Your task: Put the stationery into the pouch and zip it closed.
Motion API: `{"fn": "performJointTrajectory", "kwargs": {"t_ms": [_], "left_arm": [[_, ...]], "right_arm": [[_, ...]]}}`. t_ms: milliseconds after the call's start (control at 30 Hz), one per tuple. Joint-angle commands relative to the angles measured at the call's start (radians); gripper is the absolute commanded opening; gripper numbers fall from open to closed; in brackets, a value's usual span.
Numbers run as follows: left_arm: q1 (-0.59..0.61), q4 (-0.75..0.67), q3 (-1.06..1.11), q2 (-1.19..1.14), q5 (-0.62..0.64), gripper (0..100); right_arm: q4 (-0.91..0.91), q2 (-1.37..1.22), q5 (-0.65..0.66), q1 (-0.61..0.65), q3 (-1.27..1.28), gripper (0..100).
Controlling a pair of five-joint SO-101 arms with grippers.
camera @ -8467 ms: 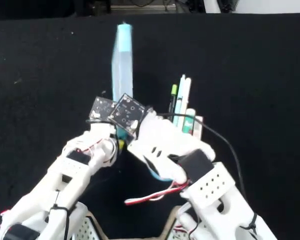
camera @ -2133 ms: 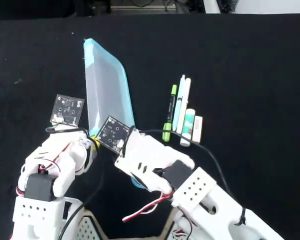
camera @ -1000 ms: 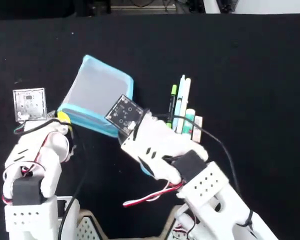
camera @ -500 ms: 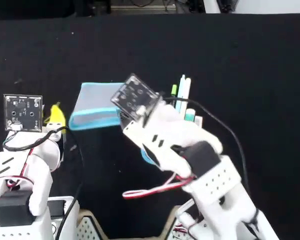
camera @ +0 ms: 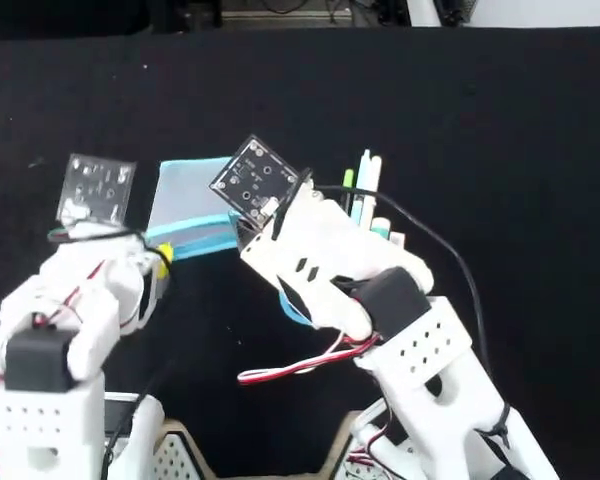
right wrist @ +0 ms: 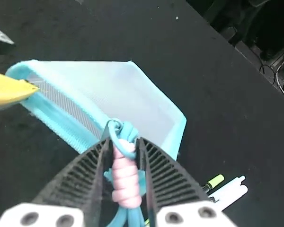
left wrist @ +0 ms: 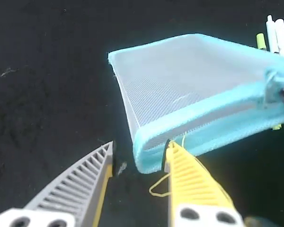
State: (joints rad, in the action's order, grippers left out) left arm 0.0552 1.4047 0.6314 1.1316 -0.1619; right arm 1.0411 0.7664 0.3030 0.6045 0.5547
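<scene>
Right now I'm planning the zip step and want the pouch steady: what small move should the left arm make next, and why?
Probably close the left gripper on the near corner of the pouch. It is open with that corner between its fingers, while the right gripper is shut on the zip pull; anchoring that end should let the zip slide. The pens lie outside.

Light-blue mesh pouch (camera: 185, 196) on black counter (camera: 500, 150). Left gripper (left wrist: 139, 147) at its left corner. Right gripper (right wrist: 123, 142) jaws on pink-blue zip cord (right wrist: 125, 176), right end. White-green pens (camera: 368, 172) right of pouch.
</scene>
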Motion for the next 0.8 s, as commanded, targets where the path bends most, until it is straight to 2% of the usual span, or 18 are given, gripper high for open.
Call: {"fn": "performJointTrajectory", "kwargs": {"t_ms": [0,333,400,467,533,600,767], "left_arm": [[-0.010,-0.014,-0.093,-0.084,-0.003,18],[0.018,-0.083,-0.094,-0.189,-0.002,18],[0.035,-0.083,-0.102,-0.189,-0.002,12],[0.036,-0.072,-0.102,-0.189,0.000,2],[0.036,-0.040,-0.111,-0.187,0.002,5],[0.036,-0.009,-0.148,-0.173,0.025,3],[0.036,0.074,-0.303,-0.121,0.074,3]], "right_arm": [[0.003,-0.001,0.006,-0.017,-0.064,1.1],[0.029,0.004,0.006,-0.038,-0.065,1.1],[0.032,0.005,0.006,-0.078,-0.068,1.1],[0.028,0.005,0.006,-0.130,-0.070,1.1],[0.025,-0.001,0.006,-0.157,-0.068,1.1],[0.029,0.004,0.006,-0.164,-0.067,1.1],[0.052,0.022,0.006,-0.166,-0.104,1.1]]}}
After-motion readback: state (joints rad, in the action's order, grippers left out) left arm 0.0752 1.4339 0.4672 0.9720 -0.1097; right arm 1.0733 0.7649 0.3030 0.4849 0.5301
